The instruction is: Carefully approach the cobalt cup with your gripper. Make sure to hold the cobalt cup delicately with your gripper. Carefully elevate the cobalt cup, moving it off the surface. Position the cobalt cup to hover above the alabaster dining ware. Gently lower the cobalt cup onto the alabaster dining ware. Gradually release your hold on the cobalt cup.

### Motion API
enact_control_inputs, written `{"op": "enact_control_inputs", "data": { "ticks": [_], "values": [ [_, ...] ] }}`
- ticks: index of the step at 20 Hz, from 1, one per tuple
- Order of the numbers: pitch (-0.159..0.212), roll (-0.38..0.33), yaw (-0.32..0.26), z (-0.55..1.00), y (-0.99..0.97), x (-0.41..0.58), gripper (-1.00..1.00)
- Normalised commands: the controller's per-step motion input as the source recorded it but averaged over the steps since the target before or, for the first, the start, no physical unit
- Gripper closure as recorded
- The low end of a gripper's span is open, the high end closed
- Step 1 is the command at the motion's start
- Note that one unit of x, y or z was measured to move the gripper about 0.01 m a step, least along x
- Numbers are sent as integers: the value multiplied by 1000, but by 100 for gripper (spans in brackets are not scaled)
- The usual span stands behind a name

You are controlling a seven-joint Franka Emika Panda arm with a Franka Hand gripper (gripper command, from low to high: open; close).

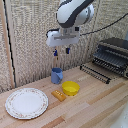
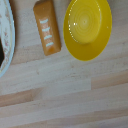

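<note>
The cobalt cup is a small blue mug standing upright on the wooden table, near the back wall. My gripper hangs well above it, open, with nothing between its blue-tipped fingers. The alabaster dining ware is a wide white plate with a patterned rim, lying at the exterior view's front left; its edge shows in the wrist view. The wrist view shows a dark sliver of one finger but not the cup.
A shallow yellow bowl sits just to the exterior view's right of the cup. An orange bar lies between bowl and plate. A toaster oven with a pulled-out rack stands at the back right.
</note>
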Motion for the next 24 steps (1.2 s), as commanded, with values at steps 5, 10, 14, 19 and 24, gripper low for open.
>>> {"op": "enact_control_inputs", "data": {
  "ticks": [5,10,14,19,24],
  "values": [
    [0,5,-131,0,-406,651,-100],
    [1,15,-114,0,-551,629,-100],
    [68,0,-69,-63,-345,458,-100],
    [164,-25,-19,-246,-59,218,-100],
    [171,-49,-4,-354,-46,166,-100]
  ]
}}
